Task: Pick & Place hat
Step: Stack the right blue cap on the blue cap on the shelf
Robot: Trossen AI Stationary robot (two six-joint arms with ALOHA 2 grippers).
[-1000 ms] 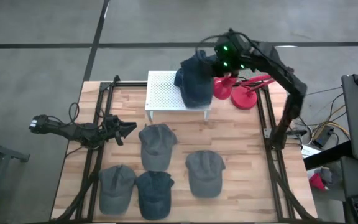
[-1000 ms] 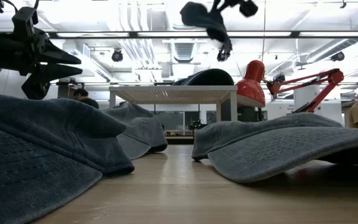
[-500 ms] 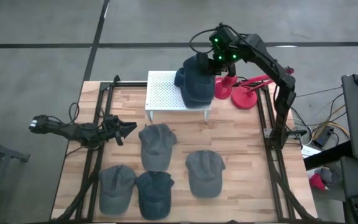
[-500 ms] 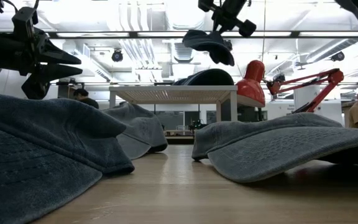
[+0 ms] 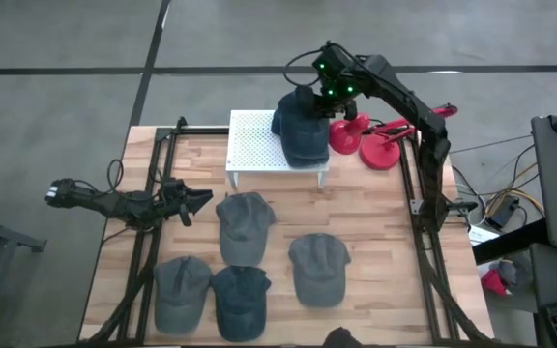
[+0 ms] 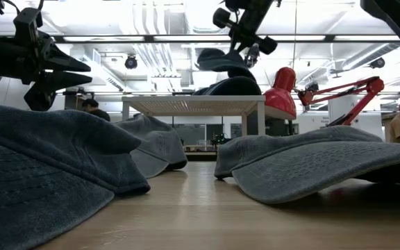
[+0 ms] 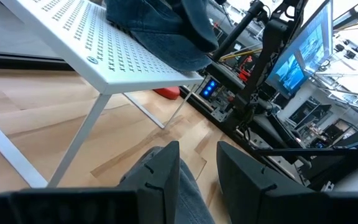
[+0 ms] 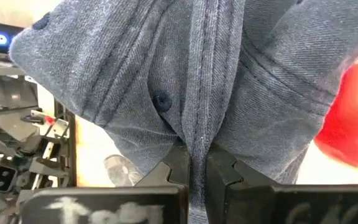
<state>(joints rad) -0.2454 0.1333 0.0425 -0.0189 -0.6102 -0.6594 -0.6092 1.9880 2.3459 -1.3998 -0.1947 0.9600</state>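
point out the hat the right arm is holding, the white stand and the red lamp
held hat [image 8: 166, 81], right wrist view, on its denim crown beside the top button
white stand [image 5: 255, 143], high view, on the bare perforated top
red lamp [image 6: 281, 92], low view, on the red shade

The high view looks straight down on the whole wooden table [image 5: 375, 208]. The low view sits at table height among the caps, facing level across toward the white rack [image 6: 193, 105] and the room beyond. The left wrist view looks up close at that same rack [image 7: 73, 43] from below and beside it. The right wrist view sits right against a blue hat [image 8: 185, 81], which also shows over the rack in the high view.
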